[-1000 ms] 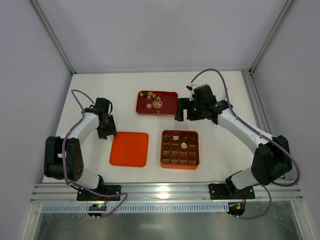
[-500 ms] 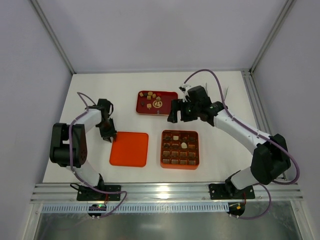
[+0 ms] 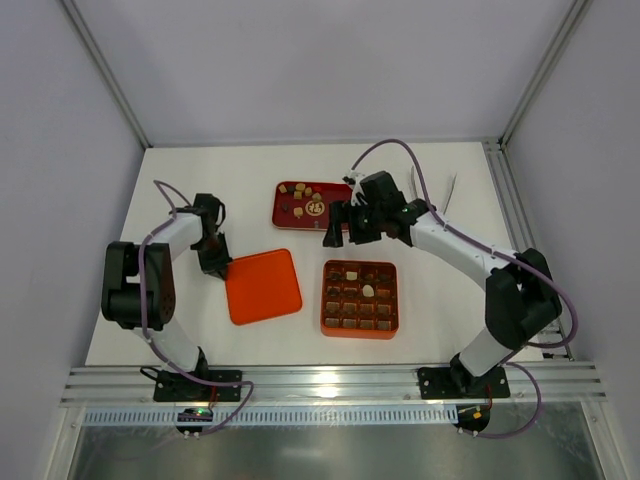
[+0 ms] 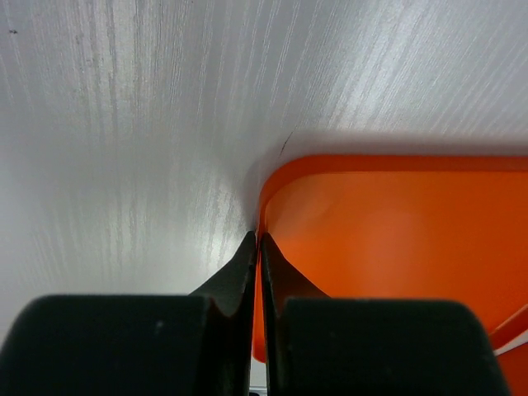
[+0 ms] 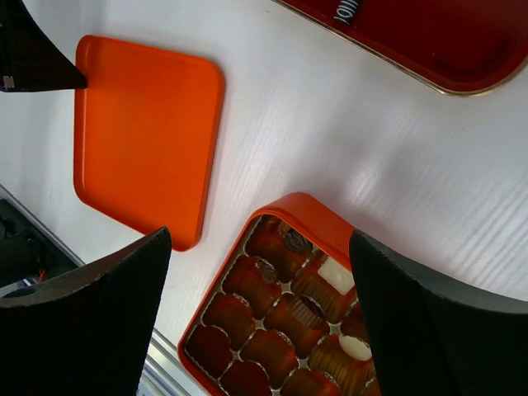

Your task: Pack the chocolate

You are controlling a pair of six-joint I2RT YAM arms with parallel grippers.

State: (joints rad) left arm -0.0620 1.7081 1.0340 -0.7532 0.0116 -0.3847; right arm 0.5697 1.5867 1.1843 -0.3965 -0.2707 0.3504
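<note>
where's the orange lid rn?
Top view: the orange lid sits on the table left of the gridded box, with its left edge pinched by the left gripper.

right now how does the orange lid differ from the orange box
The lid is flat and bare; the box is split into cells holding chocolates. The lid lies askew to the table edge, the box sits square to it. The left claw pinches the lid's rim; nothing touches the box. Both are orange squares with rounded corners.
</note>
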